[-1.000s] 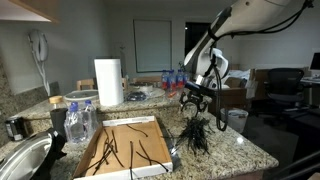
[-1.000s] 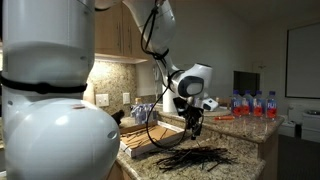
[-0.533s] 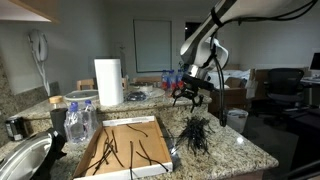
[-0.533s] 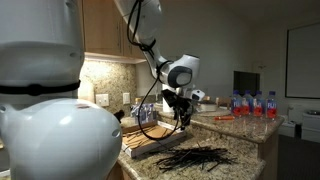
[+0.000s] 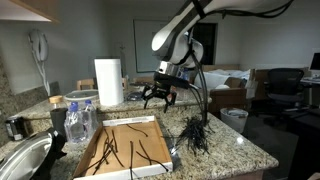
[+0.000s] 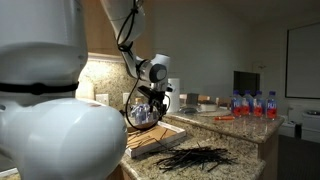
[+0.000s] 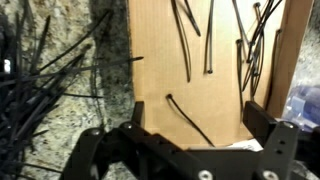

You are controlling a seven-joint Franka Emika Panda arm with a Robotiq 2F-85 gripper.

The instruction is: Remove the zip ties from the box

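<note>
shows the claw (image 5: 160,98) spread wide and empty, hanging above the far end of the box (image 5: 148,132). shows a few zip ties (image 7: 190,45) on the cardboard beneath, and the big bunch (image 5: 195,135) on the surface (image 5: 240,150) beside the box.

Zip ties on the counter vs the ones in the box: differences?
Place: the counter ties lie on the granite counter beside the box; the box ties lie on its cardboard floor.
Pose: the counter ties form one tangled, spiky heap; the box ties lie flat and scattered, mostly apart.
Count: the counter ties are many, the box ties few.
Shared: all are thin black strips.
</note>
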